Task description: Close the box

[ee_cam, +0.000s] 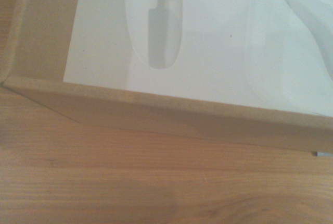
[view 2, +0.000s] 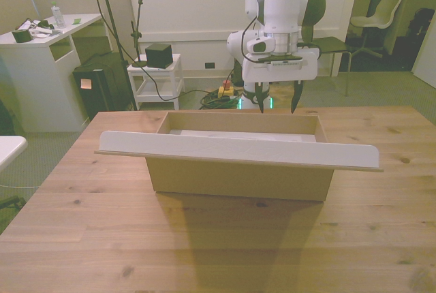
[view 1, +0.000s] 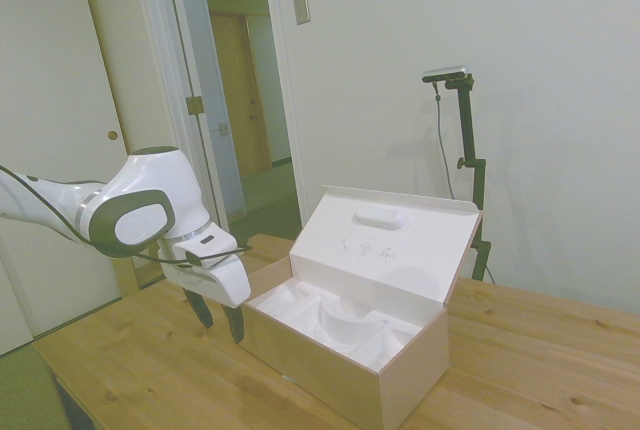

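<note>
The box point(view 1: 340, 372) is a long tan cardboard box in the middle of the table, open. Its white-lined flap lid point(view 1: 392, 238) stands up from the side away from the arm and leans slightly outward. A white moulded insert point(view 1: 330, 318) with curved recesses fills the inside. In the front view the lid point(view 2: 238, 150) shows as a long pale edge across the box point(view 2: 238, 178). My gripper point(view 1: 220, 322) hangs open and empty just outside the wall opposite the hinge, fingertips about level with the rim point(view 2: 278, 104). The wrist view shows that wall point(ee_cam: 156, 114) and the insert point(ee_cam: 218, 41).
Bare wooden table point(view 1: 540, 350) surrounds the box on all sides. Beyond the table stand a white desk point(view 2: 41, 41), a small white cart with a black cube point(view 2: 158, 54), and a chair point(view 2: 378, 17). An open doorway point(view 1: 240, 100) is behind the arm.
</note>
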